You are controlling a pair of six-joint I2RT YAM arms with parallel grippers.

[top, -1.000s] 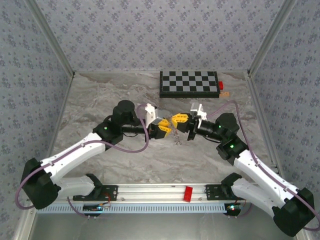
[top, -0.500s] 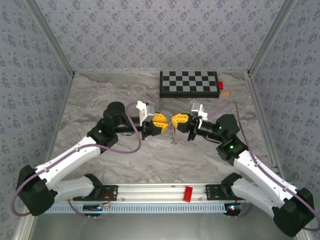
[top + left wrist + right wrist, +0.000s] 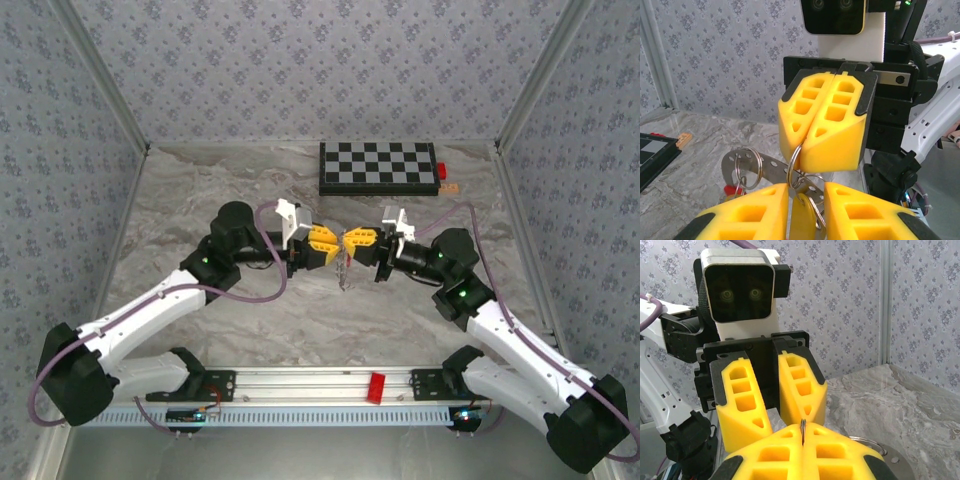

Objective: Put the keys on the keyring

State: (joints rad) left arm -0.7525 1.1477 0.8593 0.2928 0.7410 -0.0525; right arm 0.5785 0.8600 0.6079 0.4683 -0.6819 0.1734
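1. Key (image 3: 801, 220): yellow and flat. It sits between the narrowly parted left jaws but is not pinched there.
2. Keyring (image 3: 790, 167): thin grey ring between the two sets of jaws. It hangs from the right jaws, just beyond the key, and a perforated metal strip (image 3: 771, 162) dangles beside it.
3. Right jaws: closed tight on the keyring's upper arc.
4. Handling note: hold the right jaws steady. Feed the key's hole onto the ring's split end, then work it round the coil without tugging.

My fingers (image 3: 742, 215) are bright yellow in black mounts — the keyring (image 3: 789, 169) silvery grey, the table (image 3: 200, 200) veined grey marble, the walls (image 3: 300, 60) grey floral print, the checkerboard (image 3: 378, 168) black-and-white, the small block (image 3: 441, 170) beside it red.
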